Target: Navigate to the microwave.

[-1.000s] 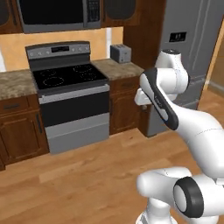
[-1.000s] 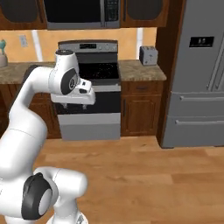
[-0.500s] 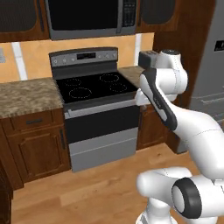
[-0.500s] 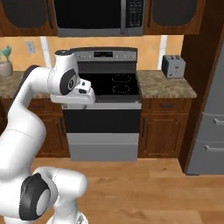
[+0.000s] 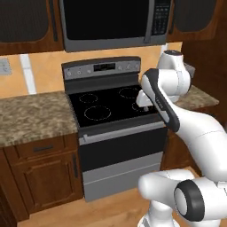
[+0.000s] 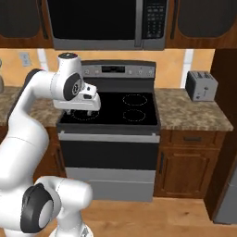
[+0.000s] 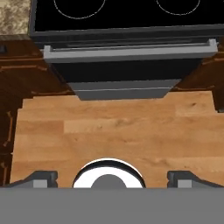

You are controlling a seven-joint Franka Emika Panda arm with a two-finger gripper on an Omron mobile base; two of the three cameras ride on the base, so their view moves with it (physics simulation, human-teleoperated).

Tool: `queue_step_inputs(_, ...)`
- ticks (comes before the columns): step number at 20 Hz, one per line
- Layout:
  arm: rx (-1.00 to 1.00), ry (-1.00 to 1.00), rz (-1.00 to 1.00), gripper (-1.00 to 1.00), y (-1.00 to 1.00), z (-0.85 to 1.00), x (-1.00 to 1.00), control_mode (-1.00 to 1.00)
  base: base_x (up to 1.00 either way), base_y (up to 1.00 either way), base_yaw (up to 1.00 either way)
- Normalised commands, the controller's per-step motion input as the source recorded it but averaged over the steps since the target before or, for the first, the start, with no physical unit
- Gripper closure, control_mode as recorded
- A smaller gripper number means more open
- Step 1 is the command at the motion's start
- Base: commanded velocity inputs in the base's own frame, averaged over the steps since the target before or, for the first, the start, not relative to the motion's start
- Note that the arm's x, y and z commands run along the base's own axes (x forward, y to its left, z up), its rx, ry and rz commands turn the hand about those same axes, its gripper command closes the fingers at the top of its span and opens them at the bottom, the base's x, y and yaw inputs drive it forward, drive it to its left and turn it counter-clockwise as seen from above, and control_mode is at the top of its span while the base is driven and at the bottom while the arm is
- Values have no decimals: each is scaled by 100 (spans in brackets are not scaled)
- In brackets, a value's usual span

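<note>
one microwave above stove | no readable labels | toaster on counter | fingers wide, empty

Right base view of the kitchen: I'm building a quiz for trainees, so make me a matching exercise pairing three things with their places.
Things:
1. grey-steel microwave with dark glass door
2. black-topped stove with ring burners
3. small silver toaster

Places:
A. on the speckled stone counter, right of the stove
B. mounted high between dark wood cabinets
C. below the microwave, between wooden base cabinets

Pairs: 1-B, 2-C, 3-A
</note>
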Motion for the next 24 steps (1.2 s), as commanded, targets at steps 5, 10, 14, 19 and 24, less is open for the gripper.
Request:
queue_step_inputs(5, 0, 0, 0, -100, 0, 0, 0, 100, 100, -23, 8)
queue_step_inputs(10, 0, 0, 0, -100, 0, 0, 0, 100, 100, -16, 7)
queue_step_inputs(14, 0, 0, 0, -100, 0, 0, 0, 100, 84, -20, 2)
queue_step_inputs(19, 0, 0, 0, -100, 0, 0, 0, 100, 33, -17, 0)
queue_step_inputs(24, 0, 0, 0, -100, 0, 0, 0, 100, 0, -5, 0)
